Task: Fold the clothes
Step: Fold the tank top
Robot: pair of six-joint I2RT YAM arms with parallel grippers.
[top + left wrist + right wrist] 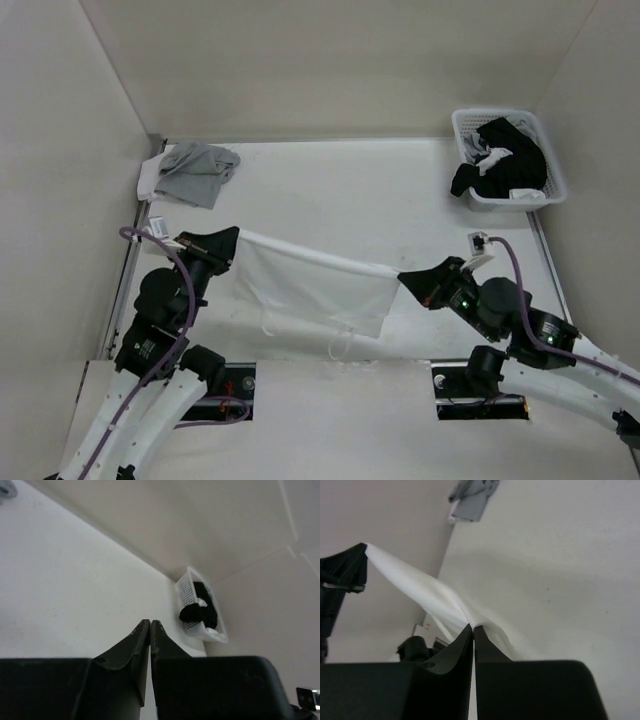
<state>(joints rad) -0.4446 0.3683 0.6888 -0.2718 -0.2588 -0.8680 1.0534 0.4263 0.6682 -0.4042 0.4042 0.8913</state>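
The clothes, one thin white garment, hang stretched as a sheet between my two grippers well above the table. The top edge is pulled taut, and thin strings dangle from the lower edge. My left gripper is shut on the top left corner. In the left wrist view its jaws are pressed together and the fabric is hidden there. My right gripper is shut on the top right corner. In the right wrist view the white cloth bunches at the closed tips and runs up to the left gripper.
A grey garment lies crumpled in the far left corner. A white basket holding black clothes stands at the far right by the wall. Walls close the table on three sides.
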